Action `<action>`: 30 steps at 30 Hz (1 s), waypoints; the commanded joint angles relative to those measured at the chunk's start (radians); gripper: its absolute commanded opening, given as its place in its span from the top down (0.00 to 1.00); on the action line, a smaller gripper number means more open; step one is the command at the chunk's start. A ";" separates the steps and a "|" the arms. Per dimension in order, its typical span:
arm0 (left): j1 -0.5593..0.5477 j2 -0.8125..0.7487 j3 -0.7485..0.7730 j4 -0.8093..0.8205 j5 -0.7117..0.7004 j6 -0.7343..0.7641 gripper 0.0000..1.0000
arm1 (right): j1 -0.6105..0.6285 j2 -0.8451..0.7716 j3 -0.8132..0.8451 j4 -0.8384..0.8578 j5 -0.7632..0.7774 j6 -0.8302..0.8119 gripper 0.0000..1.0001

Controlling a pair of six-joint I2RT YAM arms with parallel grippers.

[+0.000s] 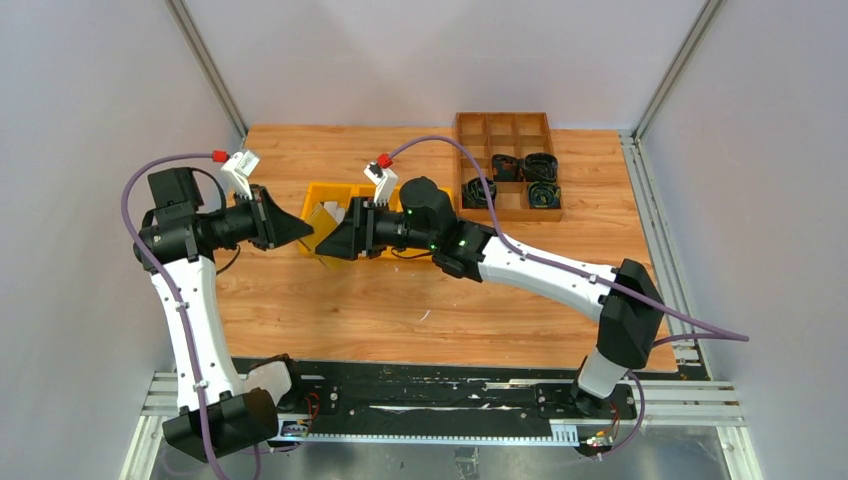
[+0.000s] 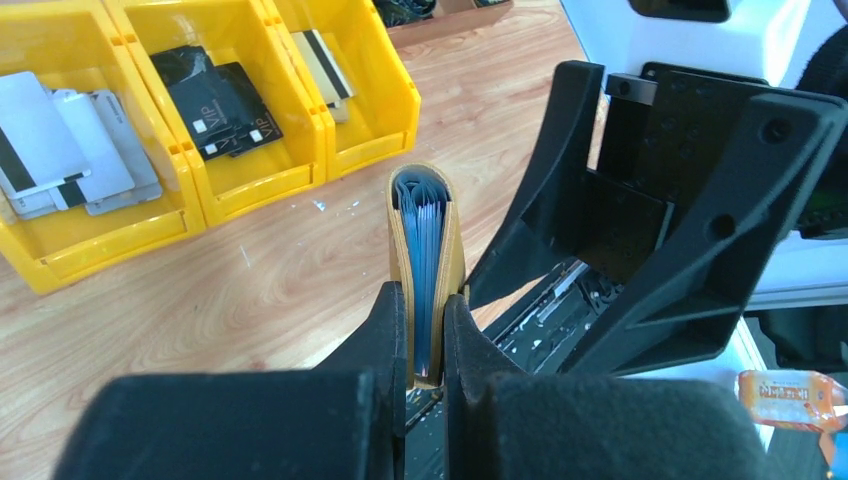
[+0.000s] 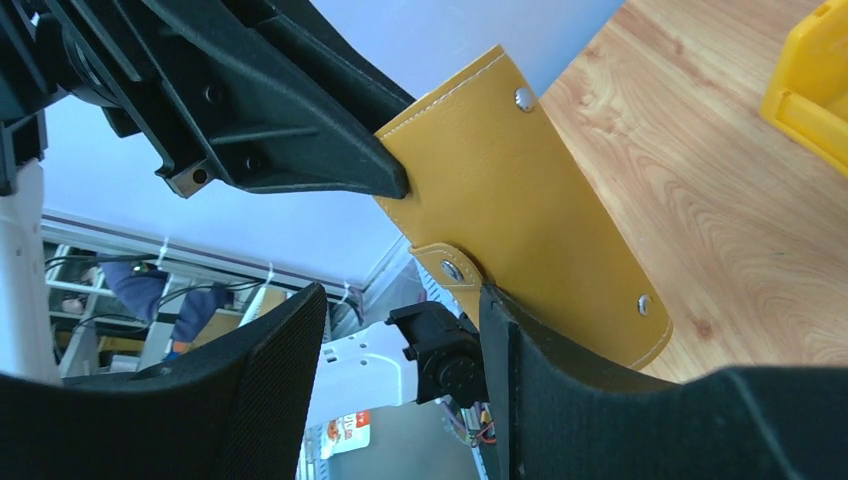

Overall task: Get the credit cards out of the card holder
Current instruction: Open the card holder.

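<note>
The card holder (image 1: 322,222) is a mustard-tan wallet held above the table in front of the yellow bins. My left gripper (image 2: 425,335) is shut on its lower end. In the left wrist view the holder (image 2: 398,250) stands edge-on, with the blue-grey edges of the credit cards (image 2: 425,250) packed inside. My right gripper (image 3: 400,370) is open and holds nothing. Its right finger (image 3: 540,360) lies against the holder's snap-studded outer face (image 3: 520,190). In the top view the left gripper (image 1: 300,231) and the right gripper (image 1: 332,243) face each other at the holder.
Three yellow bins (image 2: 300,170) stand side by side behind the holder, with loose silver-grey cards (image 2: 60,150), black cards (image 2: 215,100) and a beige-gold card (image 2: 325,65). A wooden compartment tray (image 1: 505,130) with black coils sits at the back right.
</note>
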 commanded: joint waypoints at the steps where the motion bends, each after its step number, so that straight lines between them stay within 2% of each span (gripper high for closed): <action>1: -0.004 -0.027 0.016 -0.004 0.070 -0.031 1.00 | -0.030 0.030 -0.020 0.074 -0.040 0.055 0.39; 7: -0.004 -0.031 0.016 -0.006 0.086 -0.041 1.00 | -0.040 0.027 -0.034 0.170 -0.070 0.099 0.42; 14: -0.004 -0.027 0.011 -0.006 0.091 -0.040 1.00 | -0.038 0.054 -0.053 0.335 -0.147 0.193 0.52; 25: -0.004 -0.003 0.021 -0.007 0.047 -0.042 1.00 | -0.014 0.030 -0.060 0.417 -0.162 0.196 0.73; 30: -0.004 0.009 0.032 0.005 0.006 -0.064 1.00 | 0.013 0.015 -0.050 0.413 -0.167 0.156 0.76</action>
